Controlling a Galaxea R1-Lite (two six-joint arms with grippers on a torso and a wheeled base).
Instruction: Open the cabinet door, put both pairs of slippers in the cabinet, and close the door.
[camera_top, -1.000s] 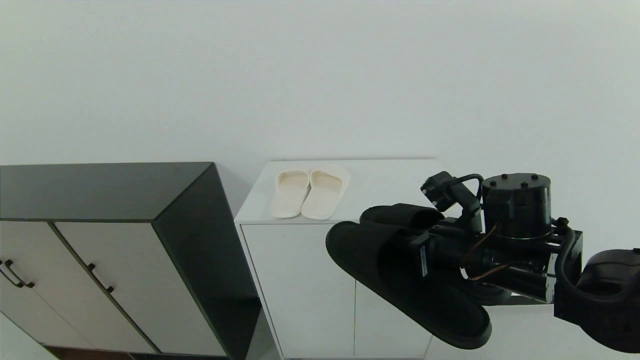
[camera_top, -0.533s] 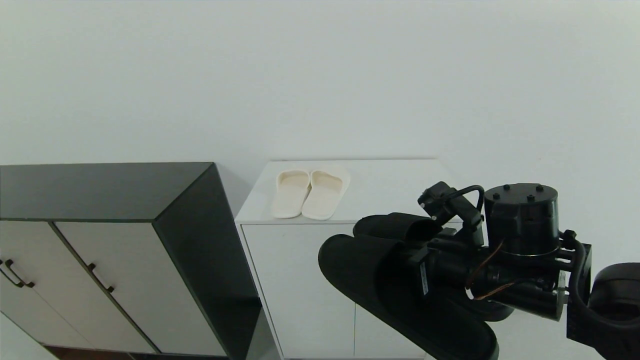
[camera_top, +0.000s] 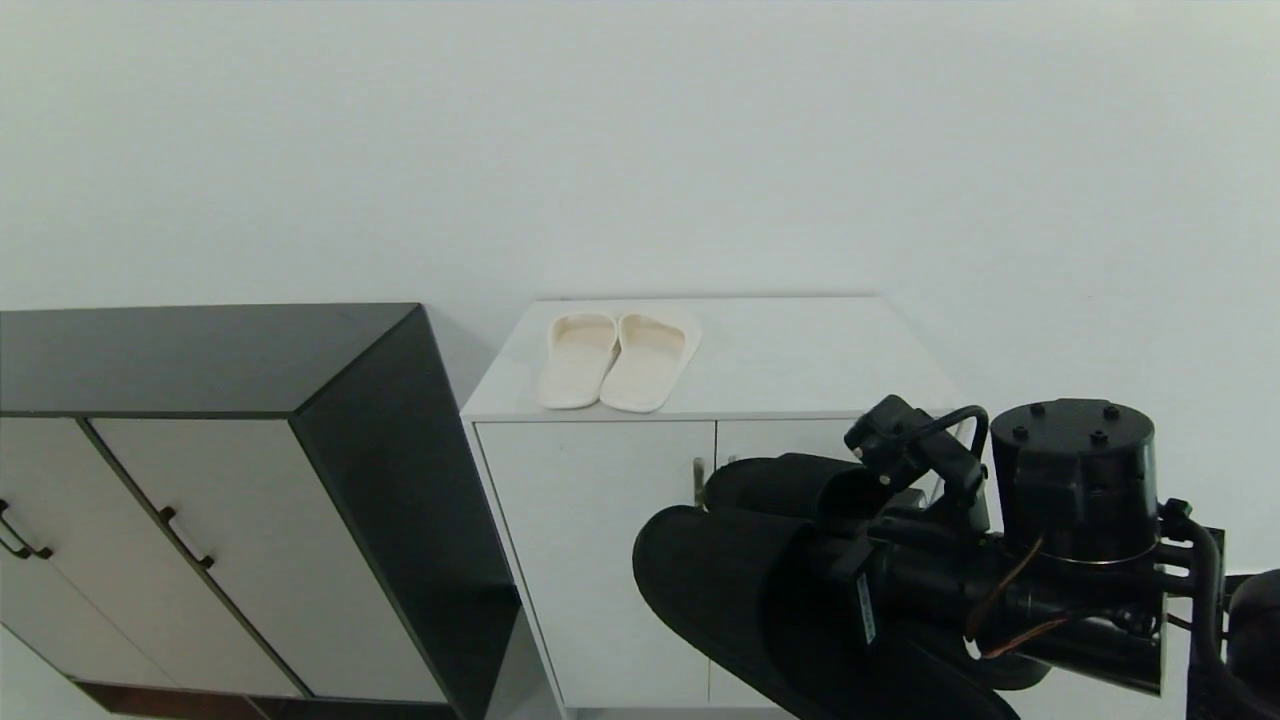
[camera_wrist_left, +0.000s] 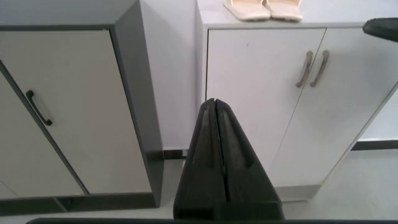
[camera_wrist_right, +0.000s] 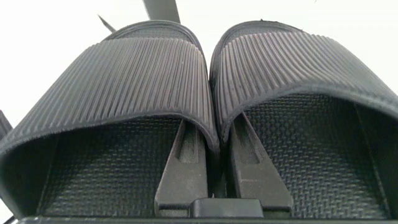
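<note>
Two doors of white cabinet (camera_top: 590, 540) shut, so opening comes first. Black slippers (camera_top: 740, 570) hang before it, clamped in my right tool (camera_wrist_right: 214, 158); cream slippers (camera_top: 615, 360) lie on top. My left tool (camera_wrist_left: 217, 143), fingers together, should part, hook handle (camera_wrist_left: 304, 68), pull along arc, keeping black pair clear.

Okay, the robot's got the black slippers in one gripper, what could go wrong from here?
1. The white cabinet doors are shut, and the black slippers hang in front of them; a door swinging out may hit them.
2. The right gripper pinches only the slippers' inner edges, so one might slide out.
3. The cream slippers sit at the top's front edge and could get knocked off.
</note>
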